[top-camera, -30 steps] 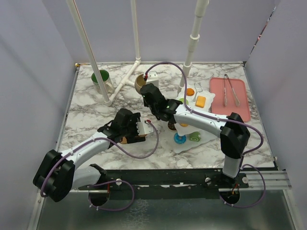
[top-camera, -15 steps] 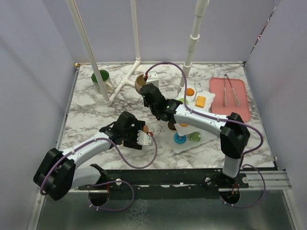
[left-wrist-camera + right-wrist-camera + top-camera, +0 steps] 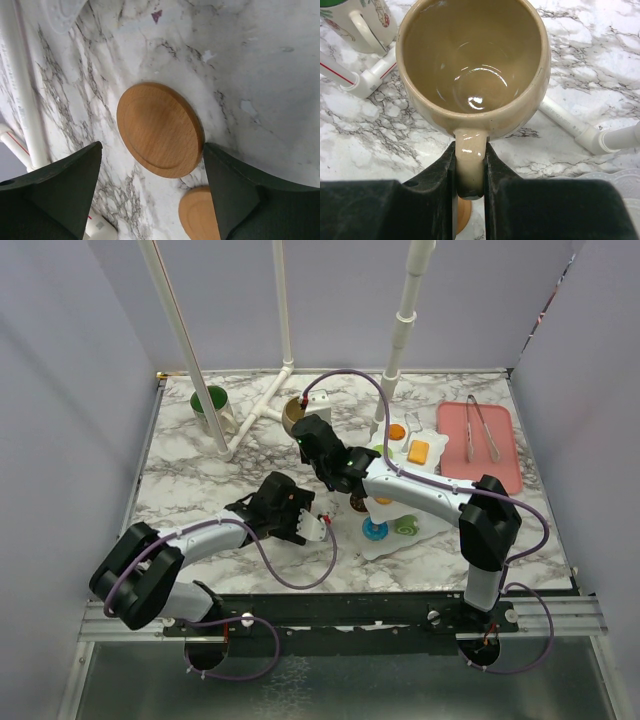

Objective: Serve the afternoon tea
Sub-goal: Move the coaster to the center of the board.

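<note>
Starting near: got the left gripper (image 3: 152, 150) low over the marble table (image 3: 190, 480), left of centre, jaws spread wide and holding nothing. Straddling a round wooden coaster (image 3: 160, 131) lying flat between the fingers, not pinching it. Spotted a second coaster (image 3: 200, 212) just beside the first, cut off at the edge of the left wrist view.

A bit farther and to the right, looking at the white tiered stand (image 3: 395, 540) with a blue donut (image 3: 375, 530) and a green pastry (image 3: 407, 525) on its low plate, plus an orange piece (image 3: 418, 451) higher up.

Farther back near the middle, found the right gripper (image 3: 470, 165) pinched narrow on the handle of the tan mug (image 3: 475, 65), mug upright and empty. It's lifted, not resting.

Way back left, seeing the green-lined mug (image 3: 210, 400) among white pipes (image 3: 255, 415). Far right, metal tongs (image 3: 482, 430) on a pink tray (image 3: 505, 455).
</note>
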`<state>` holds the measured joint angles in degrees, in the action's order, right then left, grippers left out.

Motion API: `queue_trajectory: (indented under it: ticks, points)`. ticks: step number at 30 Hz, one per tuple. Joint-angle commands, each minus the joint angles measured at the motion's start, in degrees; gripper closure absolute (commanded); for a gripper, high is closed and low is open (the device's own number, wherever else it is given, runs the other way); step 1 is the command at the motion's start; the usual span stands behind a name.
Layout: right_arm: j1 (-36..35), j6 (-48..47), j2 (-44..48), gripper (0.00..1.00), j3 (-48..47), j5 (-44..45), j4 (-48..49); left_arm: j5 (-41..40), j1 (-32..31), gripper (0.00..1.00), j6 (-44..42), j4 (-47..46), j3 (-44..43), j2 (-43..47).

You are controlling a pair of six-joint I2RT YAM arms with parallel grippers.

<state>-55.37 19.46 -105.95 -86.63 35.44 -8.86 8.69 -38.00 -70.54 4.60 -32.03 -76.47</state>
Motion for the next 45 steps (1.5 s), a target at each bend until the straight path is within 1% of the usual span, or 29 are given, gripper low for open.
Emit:
queue_trajectory:
  ticks: [1, 6, 7, 11, 14, 17, 21, 22, 25, 27, 30, 35, 40, 45]
  points:
    - [0.06, -0.48, 3.12, 0.99, -2.61, 4.11, 5.05, -3.40, -0.23, 0.17, 1.15, -1.88, -0.51, -4.96]
    - [0.02, -1.09, 3.28, 0.99, -2.75, 5.15, 5.09, -6.69, 0.97, 0.22, 7.82, -4.32, -5.03, -9.30]
    - [0.09, -1.09, 3.41, 0.99, -2.75, 5.23, 4.95, -7.17, 1.53, 0.23, 8.06, -4.40, -5.69, -9.99]
    - [0.53, -0.92, 3.88, 0.99, -2.25, 5.35, 5.06, -11.22, 3.17, 0.25, 7.97, -9.45, -6.23, -12.37]
    - [0.83, -1.07, 3.95, 0.99, -2.50, 5.42, 4.81, -10.33, 3.15, 0.26, 9.01, -8.95, -7.36, -11.28]
    - [1.09, -1.63, 3.95, 0.99, -3.32, 5.07, 4.53, -6.00, 3.18, 0.23, 9.37, 0.95, -9.51, -6.77]
    - [1.15, -1.53, 3.28, 0.99, -5.28, 3.47, 2.69, 1.12, 3.45, 0.11, 7.81, 19.02, -12.20, 2.87]
    - [1.10, -1.29, 3.14, 0.99, -5.41, 2.89, 2.07, 2.27, 3.46, 0.08, 8.44, 22.93, -12.96, 5.60]
    - [1.09, 0.17, 2.57, 1.00, -5.56, 1.08, 0.04, 4.44, 3.82, 0.01, 10.94, 32.85, -16.09, 12.28]
    - [1.03, 0.83, 2.11, 0.99, -5.43, -0.24, -1.20, 4.87, 4.48, 0.01, 12.47, 37.46, -17.10, 16.15]
    - [0.68, 1.63, 1.16, 0.99, -4.96, -2.39, -2.53, 5.23, 5.77, 0.01, 15.03, 42.56, -18.63, 21.58]
    - [-0.10, 3.30, -0.30, 0.99, -2.93, -4.65, -3.63, 4.61, 7.29, 0.01, 20.46, 47.74, -23.88, 24.73]
    - [-0.42, 5.67, -1.70, 1.00, -0.21, -8.02, -3.94, 3.07, 8.55, 0.01, 22.11, 48.45, -27.20, 27.88]
    - [-0.92, 7.21, -3.96, 1.00, 1.65, -9.42, -4.47, 2.06, 8.60, 0.01, 27.21, 48.92, -32.02, 26.56]
